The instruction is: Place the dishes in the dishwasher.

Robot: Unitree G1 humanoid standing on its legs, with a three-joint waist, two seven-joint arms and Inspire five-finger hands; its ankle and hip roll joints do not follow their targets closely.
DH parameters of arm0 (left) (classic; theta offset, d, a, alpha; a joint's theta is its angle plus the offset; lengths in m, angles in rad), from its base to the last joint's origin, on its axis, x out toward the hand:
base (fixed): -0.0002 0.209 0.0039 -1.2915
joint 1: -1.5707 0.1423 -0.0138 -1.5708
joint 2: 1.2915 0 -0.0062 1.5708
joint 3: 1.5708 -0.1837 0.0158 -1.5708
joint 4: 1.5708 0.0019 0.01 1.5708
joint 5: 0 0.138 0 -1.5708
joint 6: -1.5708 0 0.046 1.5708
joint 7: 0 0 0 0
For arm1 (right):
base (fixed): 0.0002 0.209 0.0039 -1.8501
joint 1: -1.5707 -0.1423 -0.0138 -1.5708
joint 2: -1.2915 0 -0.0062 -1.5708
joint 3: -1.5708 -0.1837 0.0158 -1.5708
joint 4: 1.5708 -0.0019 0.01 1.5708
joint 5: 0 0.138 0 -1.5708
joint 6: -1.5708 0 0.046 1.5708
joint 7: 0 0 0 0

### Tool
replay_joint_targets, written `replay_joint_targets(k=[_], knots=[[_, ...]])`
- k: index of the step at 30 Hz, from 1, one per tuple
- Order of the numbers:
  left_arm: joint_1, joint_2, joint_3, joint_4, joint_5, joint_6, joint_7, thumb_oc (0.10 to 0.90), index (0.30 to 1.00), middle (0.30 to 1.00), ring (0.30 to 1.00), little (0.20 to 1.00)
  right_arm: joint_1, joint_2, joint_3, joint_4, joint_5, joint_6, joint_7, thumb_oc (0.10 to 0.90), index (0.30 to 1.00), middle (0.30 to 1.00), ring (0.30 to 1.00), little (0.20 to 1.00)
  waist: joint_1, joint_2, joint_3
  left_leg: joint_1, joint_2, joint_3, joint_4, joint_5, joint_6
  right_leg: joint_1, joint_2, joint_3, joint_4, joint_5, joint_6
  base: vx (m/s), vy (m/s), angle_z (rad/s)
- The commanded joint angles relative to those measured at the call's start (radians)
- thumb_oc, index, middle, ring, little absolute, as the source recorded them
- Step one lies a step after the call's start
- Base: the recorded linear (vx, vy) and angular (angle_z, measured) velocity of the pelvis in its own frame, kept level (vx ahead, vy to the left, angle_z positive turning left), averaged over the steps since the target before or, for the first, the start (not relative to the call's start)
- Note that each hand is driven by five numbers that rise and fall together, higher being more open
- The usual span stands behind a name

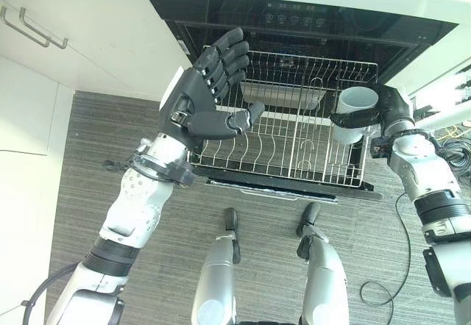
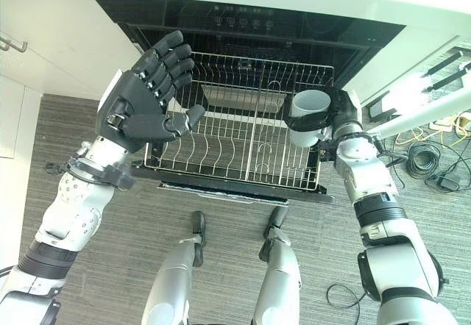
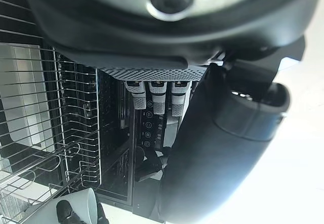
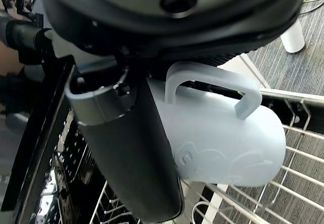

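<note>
Dishwasher (image 1: 309, 16) stands open before me, with its wire rack (image 1: 280, 137) pulled out over the grey floor (image 1: 88, 163). On the left I see white cabinet doors (image 1: 44, 68) with metal handles. My left hand (image 1: 210, 90) is raised above the left side of the rack, fingers straight and spread, holding nothing. On the right, my right hand (image 2: 340, 115) has its fingers curled around a white mug (image 2: 309, 115), which it holds with the mouth up above the right edge of the rack.
</note>
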Motion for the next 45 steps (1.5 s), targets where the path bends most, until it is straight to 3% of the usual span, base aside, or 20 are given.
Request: replay_joint_targets(k=[1, 12, 16, 21, 31, 34, 38, 45], knots=[[-0.037, -0.038, 0.004, -0.107, -0.028, -0.140, -0.025, 0.800, 0.900, 0.900, 0.900, 0.900, -0.083, -0.052, 0.032, -0.064, -0.034, -0.060, 0.005, 0.800, 0.900, 0.900, 0.900, 0.900, 0.023, 0.027, -0.096, 0.139, 0.009, 0.019, -0.028, -0.205, 0.039, -0.025, -0.012, 0.032, 0.006, -0.086, 0.138, 0.00, 0.000, 0.00], [-0.025, -0.028, 0.016, -0.117, -0.015, -0.138, -0.027, 0.800, 0.900, 0.900, 0.900, 0.900, -0.090, -0.075, 0.020, -0.215, -0.099, -0.086, 0.001, 0.800, 0.900, 0.900, 0.900, 0.900, 0.014, 0.020, -0.094, 0.138, 0.009, 0.025, -0.028, -0.201, 0.040, -0.018, 0.000, 0.041, 0.006, -0.095, 0.136, 0.00, 0.000, 0.00], [0.007, -0.033, 0.039, -0.134, 0.001, -0.145, -0.022, 0.800, 0.900, 0.900, 0.900, 0.900, -0.040, -0.067, -0.047, -0.393, -0.125, -0.067, -0.009, 0.800, 0.900, 0.900, 0.900, 0.900, 0.002, 0.014, -0.096, 0.133, 0.010, 0.028, -0.028, -0.201, 0.045, -0.014, 0.012, 0.054, 0.006, -0.104, 0.135, 0.00, 0.000, 0.00], [0.022, -0.034, 0.049, -0.149, 0.009, -0.140, -0.012, 0.800, 0.900, 0.900, 0.900, 0.900, 0.019, -0.065, -0.070, -0.432, -0.155, -0.028, -0.027, 0.800, 0.900, 0.900, 0.900, 0.900, -0.006, 0.007, -0.097, 0.134, 0.015, 0.039, -0.028, -0.203, 0.048, -0.008, 0.017, 0.062, 0.006, -0.109, 0.136, 0.00, 0.000, -0.01], [0.023, -0.035, 0.063, -0.157, 0.020, -0.135, -0.003, 0.800, 0.900, 0.900, 0.900, 0.900, 0.031, -0.057, -0.113, -0.513, -0.174, -0.078, -0.064, 0.800, 0.900, 0.900, 0.900, 0.900, -0.011, -0.002, -0.097, 0.130, 0.015, 0.046, -0.028, -0.202, 0.049, 0.004, 0.030, 0.070, 0.006, -0.124, 0.132, 0.00, -0.009, -0.02], [0.038, -0.036, 0.071, -0.153, 0.021, -0.142, -0.005, 0.800, 0.900, 0.900, 0.900, 0.900, 0.061, -0.083, -0.134, -0.485, -0.232, -0.016, -0.106, 0.800, 0.900, 0.900, 0.900, 0.900, -0.013, -0.005, -0.108, 0.129, 0.016, 0.052, -0.028, -0.204, 0.049, 0.006, 0.030, 0.074, 0.006, -0.126, 0.134, 0.01, 0.025, 0.00], [0.055, -0.030, 0.096, -0.166, 0.010, -0.155, 0.005, 0.800, 0.900, 0.900, 0.900, 0.900, 0.106, -0.063, -0.166, -0.490, -0.115, -0.108, -0.120, 0.800, 0.900, 0.900, 0.900, 0.900, -0.013, -0.007, -0.109, 0.137, 0.019, 0.057, -0.028, -0.203, 0.049, 0.031, 0.034, 0.067, 0.006, -0.140, 0.128, 0.01, 0.021, -0.02], [0.162, -0.120, 0.169, -0.247, 0.038, -0.225, 0.000, 0.800, 0.900, 0.900, 0.900, 0.900, 0.400, 0.115, -0.308, -0.799, -0.046, -0.256, -0.078, 0.800, 0.900, 0.900, 0.900, 0.900, -0.051, -0.019, -0.155, 0.182, 0.026, 0.086, -0.028, -0.222, 0.054, 0.085, 0.038, 0.089, 0.006, -0.164, 0.132, 0.05, 0.122, -0.07]])
